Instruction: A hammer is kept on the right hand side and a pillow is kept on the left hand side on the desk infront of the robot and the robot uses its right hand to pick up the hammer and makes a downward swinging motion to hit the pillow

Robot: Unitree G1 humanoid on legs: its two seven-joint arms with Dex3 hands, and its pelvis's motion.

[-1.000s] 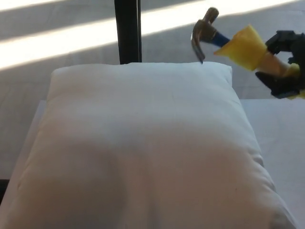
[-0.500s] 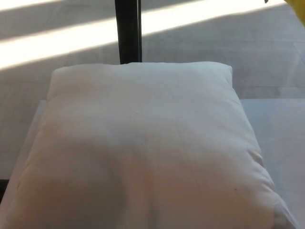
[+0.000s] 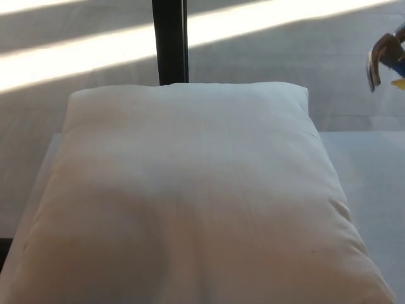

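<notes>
The hammer [image 3: 385, 58] shows only its metal head and a bit of the handle at the far right edge, raised above the counter [image 3: 370, 168]. The pillow [image 3: 190, 196] lies left and nearer, filling the middle. Neither robot hand is visible (so grip cannot be told).

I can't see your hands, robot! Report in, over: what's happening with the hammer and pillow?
Both hands out of view. Hammer head at right edge, in the air, clear of pillow. Pillow flat on desk. Nothing in the way.
</notes>
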